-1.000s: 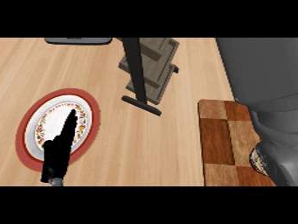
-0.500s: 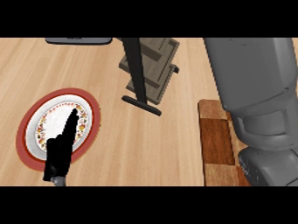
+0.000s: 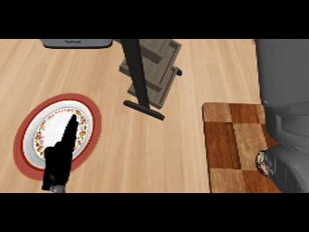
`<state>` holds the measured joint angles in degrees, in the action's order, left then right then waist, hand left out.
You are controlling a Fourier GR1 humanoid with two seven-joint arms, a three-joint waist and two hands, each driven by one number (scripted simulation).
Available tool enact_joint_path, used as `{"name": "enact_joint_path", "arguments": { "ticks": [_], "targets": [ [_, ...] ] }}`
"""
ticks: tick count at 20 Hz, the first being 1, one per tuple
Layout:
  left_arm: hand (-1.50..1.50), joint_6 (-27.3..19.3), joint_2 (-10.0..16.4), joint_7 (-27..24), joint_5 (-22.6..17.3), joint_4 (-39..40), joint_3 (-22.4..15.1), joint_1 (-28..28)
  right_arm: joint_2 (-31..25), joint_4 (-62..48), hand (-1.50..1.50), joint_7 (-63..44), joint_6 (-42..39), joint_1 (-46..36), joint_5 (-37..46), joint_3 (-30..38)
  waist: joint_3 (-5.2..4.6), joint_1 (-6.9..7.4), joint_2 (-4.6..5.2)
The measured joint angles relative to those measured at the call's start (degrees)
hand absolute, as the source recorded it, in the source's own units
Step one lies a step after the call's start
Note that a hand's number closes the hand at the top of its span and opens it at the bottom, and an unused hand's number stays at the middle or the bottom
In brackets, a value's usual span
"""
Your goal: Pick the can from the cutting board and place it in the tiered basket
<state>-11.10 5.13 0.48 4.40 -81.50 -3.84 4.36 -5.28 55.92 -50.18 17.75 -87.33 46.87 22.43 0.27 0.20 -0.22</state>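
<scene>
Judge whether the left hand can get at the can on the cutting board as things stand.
Probably not easily. The left hand lies open over the plate, while the can sits near the middle of the cutting board, half hidden by the right forearm.

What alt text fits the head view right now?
The grey right forearm lies over the right part of a checkered cutting board, with a can peeking out beside it; its hand is hidden. The left hand, fingers straight, shows over a red-rimmed plate at lower left, and the tiered basket stands at top centre.
</scene>
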Motion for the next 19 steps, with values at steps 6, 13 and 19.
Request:
{"name": "enact_joint_path", "arguments": {
  "ticks": [6, 13, 19],
  "targets": [
    [0.0, -0.5, 0.2, 1.7, -0.2, -0.8, 0.7, 0.9, -8.1, 9.4, -1.5, -6.5, -3.2, 3.0, 2.2, 1.8, -0.03, -1.7, -0.62],
    [0.0, 0.2, 0.7, 0.5, -1.2, -1.4, 1.8, 2.7, -18.2, 25.9, -1.5, -9.5, -15.6, 11.0, -5.3, 7.8, 0.01, -3.12, -1.05],
    [0.0, -0.2, 0.7, 0.6, -1.2, -1.7, 2.2, 3.1, -26.9, 36.4, -1.5, -9.6, -28.3, 19.1, -18.1, 17.6, 0.04, -3.85, -1.12]
  ]
}}
